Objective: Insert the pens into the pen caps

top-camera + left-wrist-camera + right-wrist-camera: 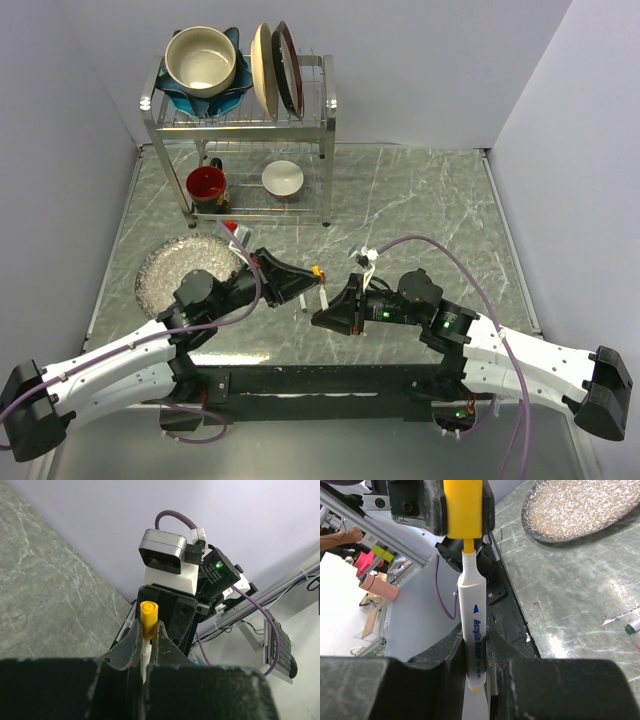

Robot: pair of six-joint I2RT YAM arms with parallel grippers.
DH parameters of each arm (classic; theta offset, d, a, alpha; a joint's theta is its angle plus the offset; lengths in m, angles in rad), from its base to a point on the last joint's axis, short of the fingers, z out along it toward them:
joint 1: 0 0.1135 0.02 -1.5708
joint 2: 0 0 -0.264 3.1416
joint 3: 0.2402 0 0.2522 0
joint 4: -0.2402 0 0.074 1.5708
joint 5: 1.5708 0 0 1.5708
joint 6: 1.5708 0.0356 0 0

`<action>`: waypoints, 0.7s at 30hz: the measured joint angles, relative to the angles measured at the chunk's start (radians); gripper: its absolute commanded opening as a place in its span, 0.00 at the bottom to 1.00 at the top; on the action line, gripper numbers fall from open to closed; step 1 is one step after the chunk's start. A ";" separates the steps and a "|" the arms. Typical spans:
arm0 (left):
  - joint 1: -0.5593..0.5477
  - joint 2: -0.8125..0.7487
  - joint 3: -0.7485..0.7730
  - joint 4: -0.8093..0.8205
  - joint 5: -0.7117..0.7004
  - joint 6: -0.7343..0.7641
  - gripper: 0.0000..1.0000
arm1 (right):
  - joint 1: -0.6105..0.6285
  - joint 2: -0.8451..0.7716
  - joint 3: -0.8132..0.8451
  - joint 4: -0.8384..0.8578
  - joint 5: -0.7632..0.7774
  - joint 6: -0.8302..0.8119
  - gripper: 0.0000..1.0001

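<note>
The right hand (475, 652) is clamping a white-barrelled pen (472, 625) low on its barrel. Its yellow nib is pointing up at the mouth of the yellow-orange cap (463, 507), which the left hand (148, 631) is pinching shut-fingered above the bench (570, 580). Both pieces are looking light, stiff and smooth-sided, so they are probably apt to slip or tilt under the push. Gripping the barrel nearer the nib, and the cap across its middle with the mouth unobstructed, is looking like the steadier hold.

Left gripper (148, 632) pinches yellow cap (148, 612), cap protruding past fingers (131, 647); right arm's camera (162, 551) beyond.
</note>
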 measured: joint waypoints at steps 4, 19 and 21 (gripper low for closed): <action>-0.003 0.002 0.000 -0.015 0.006 0.004 0.01 | 0.000 0.000 0.002 -0.001 0.001 0.000 0.00; -0.007 -0.009 -0.004 -0.039 0.071 0.037 0.46 | 0.008 0.004 0.056 -0.092 0.011 -0.013 0.00; -0.010 -0.020 -0.009 -0.045 0.086 0.046 0.63 | 0.008 0.004 0.070 -0.101 0.013 -0.018 0.00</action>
